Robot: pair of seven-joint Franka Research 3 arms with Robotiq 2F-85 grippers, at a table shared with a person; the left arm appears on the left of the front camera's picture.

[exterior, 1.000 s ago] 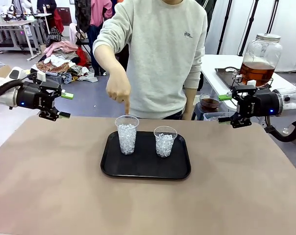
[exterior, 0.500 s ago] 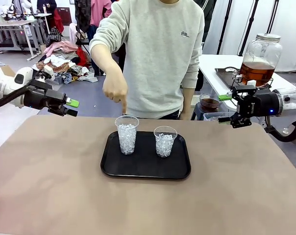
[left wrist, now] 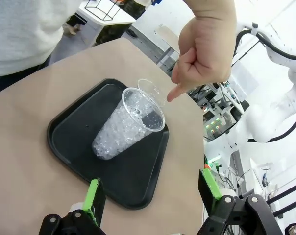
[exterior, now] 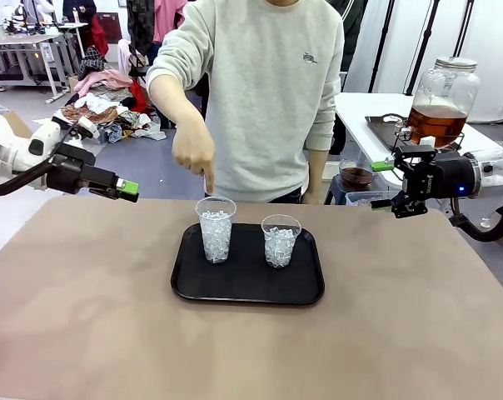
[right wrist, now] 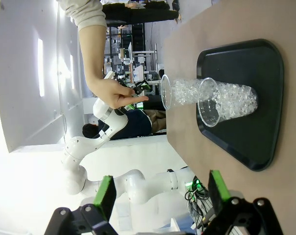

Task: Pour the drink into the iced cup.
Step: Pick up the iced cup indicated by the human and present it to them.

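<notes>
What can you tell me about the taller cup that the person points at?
The taller cup looks like clear plastic, tapers toward its base and is filled nearly to the rim with ice. It stands upright on the left half of the black tray, apart from the shorter cup. The person's hand points down at it from just above.

The tabletop point(exterior: 85, 317) in front of me is a wide, matte, tan-brown surface. One thing lies directly on it: a black tray point(exterior: 251, 290), rectangular with rounded corners and a low raised rim, set flat near the middle and a little toward the far edge. Beyond the far right corner stands a second, white tabletop point(exterior: 376, 104). A glass jar point(exterior: 443, 87) of amber drink point(exterior: 435, 121) stands there; what it rests on I cannot tell.
</notes>
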